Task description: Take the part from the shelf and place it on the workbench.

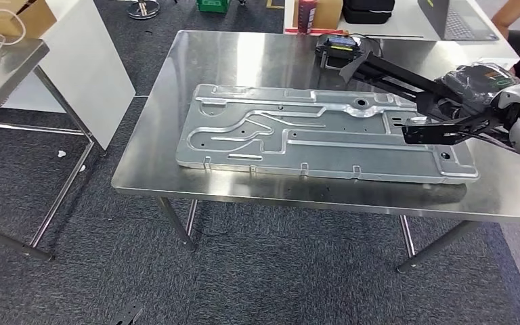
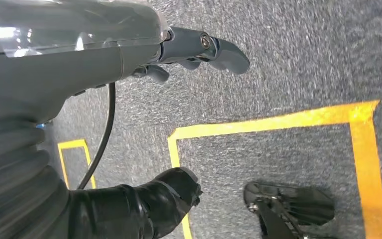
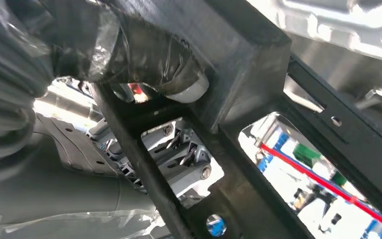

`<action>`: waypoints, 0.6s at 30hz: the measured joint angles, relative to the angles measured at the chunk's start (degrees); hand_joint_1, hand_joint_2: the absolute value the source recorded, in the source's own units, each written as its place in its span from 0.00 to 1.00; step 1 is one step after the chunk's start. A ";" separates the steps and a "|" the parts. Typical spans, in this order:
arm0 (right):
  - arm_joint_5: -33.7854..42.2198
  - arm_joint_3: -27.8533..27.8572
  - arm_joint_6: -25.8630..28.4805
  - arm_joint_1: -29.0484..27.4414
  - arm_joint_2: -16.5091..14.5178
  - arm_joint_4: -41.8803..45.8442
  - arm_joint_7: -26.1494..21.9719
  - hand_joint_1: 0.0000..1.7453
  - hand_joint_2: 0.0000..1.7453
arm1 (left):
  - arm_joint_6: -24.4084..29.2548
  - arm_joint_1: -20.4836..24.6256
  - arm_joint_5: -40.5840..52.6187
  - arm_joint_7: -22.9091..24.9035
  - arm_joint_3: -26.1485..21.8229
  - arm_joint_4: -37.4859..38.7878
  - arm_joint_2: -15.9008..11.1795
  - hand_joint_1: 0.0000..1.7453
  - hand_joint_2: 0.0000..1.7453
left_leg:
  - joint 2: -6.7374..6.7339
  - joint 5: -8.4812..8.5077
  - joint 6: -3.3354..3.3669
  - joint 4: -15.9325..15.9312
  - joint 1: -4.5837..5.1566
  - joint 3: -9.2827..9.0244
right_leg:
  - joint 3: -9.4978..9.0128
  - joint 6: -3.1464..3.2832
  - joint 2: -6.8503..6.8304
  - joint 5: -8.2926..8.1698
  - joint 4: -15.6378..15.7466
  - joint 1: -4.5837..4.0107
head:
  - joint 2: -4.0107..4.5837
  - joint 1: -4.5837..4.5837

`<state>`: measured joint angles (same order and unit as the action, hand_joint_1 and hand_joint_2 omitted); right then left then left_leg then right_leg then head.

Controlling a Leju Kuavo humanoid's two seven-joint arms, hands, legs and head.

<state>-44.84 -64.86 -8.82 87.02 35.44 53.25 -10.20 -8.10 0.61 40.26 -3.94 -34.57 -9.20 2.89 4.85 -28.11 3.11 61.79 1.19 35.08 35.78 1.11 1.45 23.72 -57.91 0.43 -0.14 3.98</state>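
Observation:
The part is a black metal frame (image 1: 393,74) with long bars. My right hand (image 1: 477,80) grips it at the right end of the steel workbench (image 1: 149,162). It hangs tilted above the right end of a large silver stamped panel (image 1: 311,135) lying on the bench. Up close, the thumb (image 3: 144,50) wraps one thick bar of the frame (image 3: 248,55), and the panel (image 3: 348,20) shows beyond. My left hand (image 2: 129,55) hangs over the grey carpet and holds nothing; its fingers (image 2: 219,50) are apart.
A black and blue device (image 1: 342,46) sits at the bench's far edge. A white table (image 1: 88,61) and a grey bench with a cardboard box (image 1: 13,17) stand left. Behind is a table with a laptop (image 1: 460,17) and red bottle (image 1: 305,15). Yellow tape (image 2: 278,122) marks the floor.

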 joint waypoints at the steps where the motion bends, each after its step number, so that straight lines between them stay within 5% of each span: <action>1: 0.01 -0.10 0.05 -0.06 -0.22 -0.22 -0.01 1.00 1.00 | 0.05 -0.06 -0.01 -0.01 0.01 0.02 -0.06 0.00 1.00 | -1.36 -1.30 -1.11 4.12 -0.51 2.55 | -0.91 -0.09 -1.52 0.33 0.65 0.34 | 0.00 0.16; 3: 0.01 -0.45 0.10 -0.20 -0.62 -0.62 -0.05 1.00 1.00 | 0.13 -0.12 -0.01 -0.08 0.01 0.04 -0.05 0.00 1.00 | -4.60 -1.93 -3.35 10.80 -1.85 7.33 | -2.56 -0.60 -4.24 1.37 1.17 1.19 | 0.01 0.57; 6: -0.03 -0.80 0.14 -0.18 -0.85 -0.84 -0.11 1.00 1.00 | 0.14 -0.23 0.00 -0.15 0.01 0.04 -0.04 0.00 1.00 | -6.42 4.72 -4.68 1.55 -2.62 4.12 | -3.62 -1.92 -5.93 3.06 0.16 1.93 | 0.01 0.70; 8: -0.13 -0.83 0.31 0.00 -0.91 -1.06 -0.13 1.00 1.00 | 0.15 -0.20 0.00 -0.15 0.01 0.04 -0.07 0.00 1.00 | -7.47 5.74 -4.43 -2.38 -2.37 2.61 | -3.66 -2.79 -6.62 3.74 -0.37 1.72 | 0.00 0.90; 11: -0.30 -0.93 0.90 0.03 -1.27 -1.35 -0.25 1.00 1.00 | 0.16 -0.43 0.03 -0.03 0.01 0.04 -0.11 0.00 1.00 | -6.91 5.04 -3.03 -2.58 -2.21 2.73 | -3.65 -3.50 -7.17 4.09 -0.35 1.55 | -0.01 1.03; 13: -0.39 -0.99 1.36 -0.02 -1.39 -1.50 -0.38 1.00 1.00 | 0.14 -0.38 0.16 0.03 0.01 0.04 -0.07 0.00 1.00 | -6.22 4.94 -2.33 -2.72 -2.17 2.57 | -2.73 -3.46 -5.33 5.47 -2.18 1.80 | -0.01 0.92; 15: -0.54 -1.16 1.79 -0.02 -1.41 -1.77 -0.39 1.00 1.00 | 0.08 -0.15 0.39 0.07 0.02 0.04 -0.03 0.00 1.00 | -5.44 4.75 -2.05 -2.60 -1.76 2.45 | -1.55 -2.12 -3.39 3.95 -4.13 1.63 | -0.01 0.80; 17: -0.72 -1.33 1.99 -0.07 -1.55 -2.04 -0.37 1.00 1.00 | -0.04 0.02 0.56 0.09 0.03 0.04 -0.03 0.00 1.00 | -4.72 4.65 -1.97 -2.51 -1.33 2.41 | -1.33 -0.85 -3.26 1.41 -4.13 1.45 | 0.00 0.74; 18: -0.81 -1.37 2.03 -0.15 -1.66 -2.14 -0.37 1.00 1.00 | -0.09 0.00 0.62 0.09 0.03 0.04 -0.03 0.00 1.00 | -4.49 4.68 -1.93 -2.61 -1.22 2.40 | -1.37 -0.68 -3.33 1.68 -4.14 1.56 | 0.01 0.75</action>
<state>-45.65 -66.23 -6.79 86.87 33.78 51.12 -10.57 -8.20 0.60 40.88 -3.85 -34.53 -9.16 2.86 0.35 -23.43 1.18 59.19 -0.03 37.49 34.41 0.43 -1.88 25.40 -62.05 1.99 -0.13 4.74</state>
